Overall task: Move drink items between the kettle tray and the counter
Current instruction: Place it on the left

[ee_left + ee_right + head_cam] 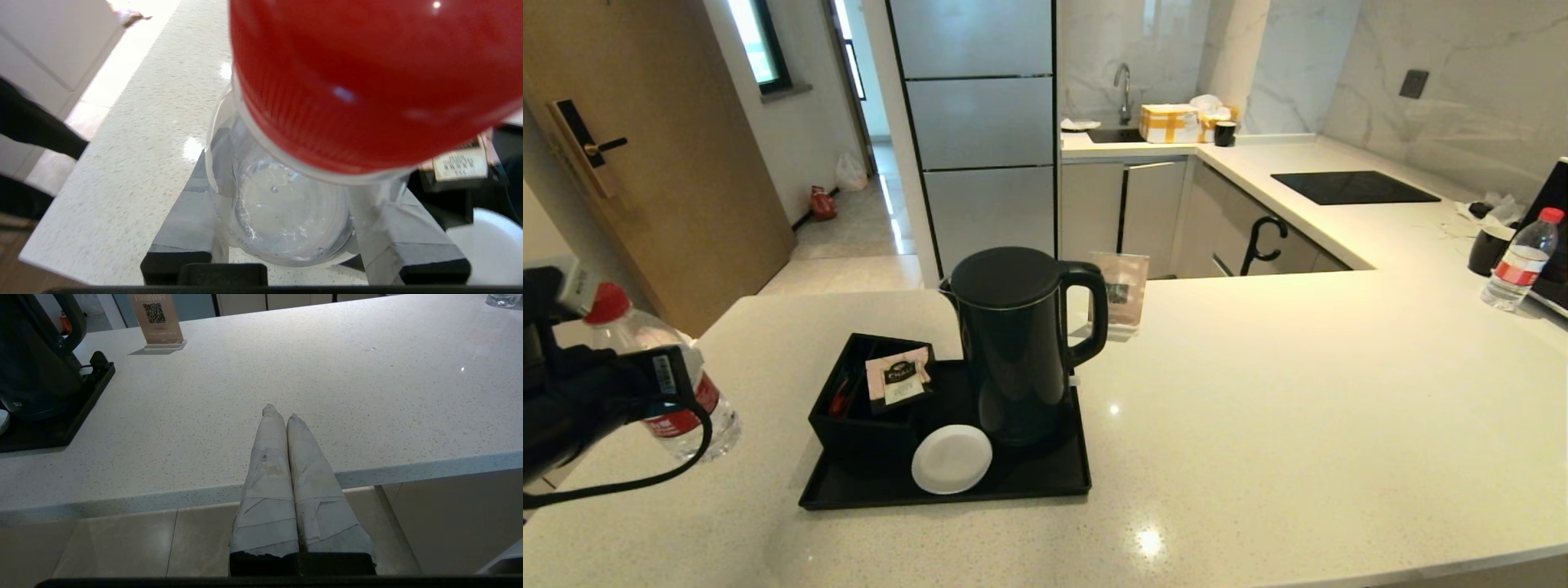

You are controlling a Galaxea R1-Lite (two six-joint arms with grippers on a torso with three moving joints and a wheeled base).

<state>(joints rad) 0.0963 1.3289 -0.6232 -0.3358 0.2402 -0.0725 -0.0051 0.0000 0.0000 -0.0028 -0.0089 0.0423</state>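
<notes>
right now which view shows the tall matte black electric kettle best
The head view: the tall matte black electric kettle appears whole, upright on the flat black rectangular tray, handle pointing right. The right wrist view catches only part of its lower body and handle at the frame edge. The left wrist view doesn't show it.

Kitchen: fridge point(980, 122), sink tap point(1123, 86), hob point(1352, 187).

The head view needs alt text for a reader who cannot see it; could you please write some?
The left gripper holds a clear water bottle with a red cap, tilted, over the pale counter left of a black tray. On the tray stand a black kettle, a divided box and a white disc. A second bottle stands far right.
</notes>
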